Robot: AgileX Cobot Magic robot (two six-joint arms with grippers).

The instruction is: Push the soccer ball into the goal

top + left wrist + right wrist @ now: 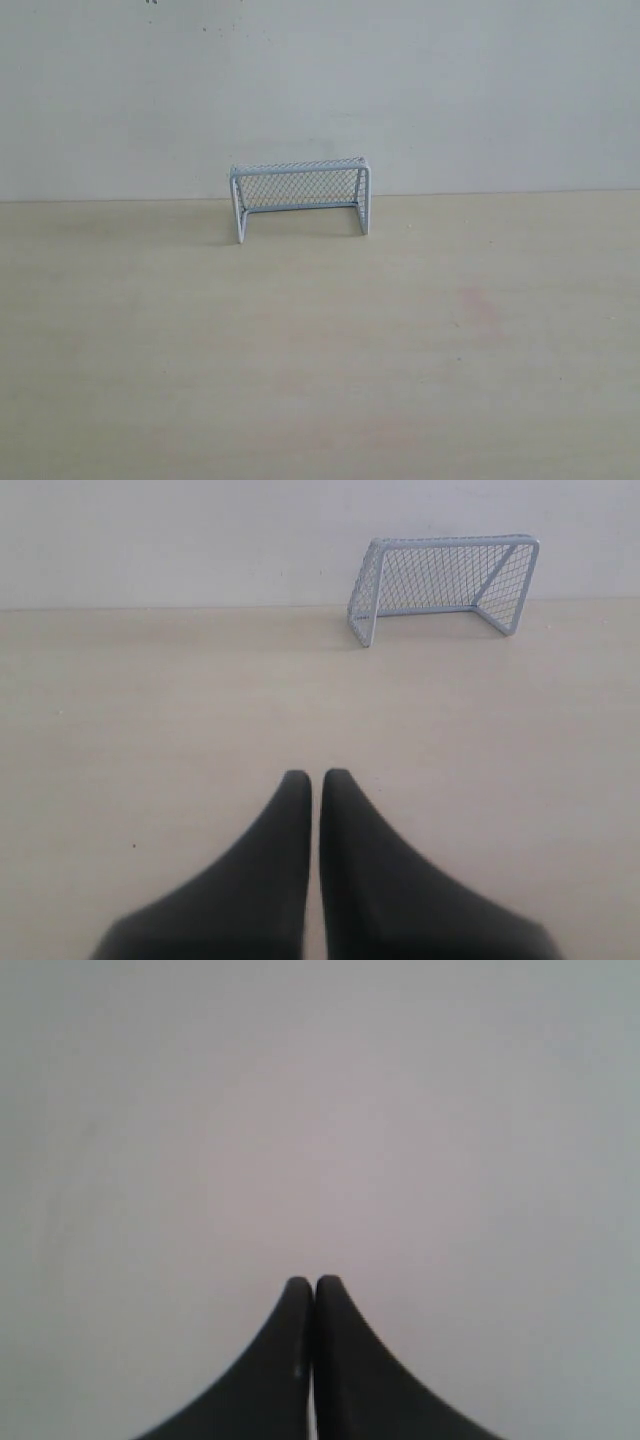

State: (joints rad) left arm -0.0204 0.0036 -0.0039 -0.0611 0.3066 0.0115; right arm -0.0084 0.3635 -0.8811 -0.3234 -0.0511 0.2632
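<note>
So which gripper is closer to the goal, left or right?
Probably left. The left gripper faces the goal across the table, apart from it. The right gripper sees only a plain pale surface, no goal, so its distance cannot be told.

a pale wooden tabletop [320, 380] meets a plain white wall [320, 90] under soft, even light.
</note>
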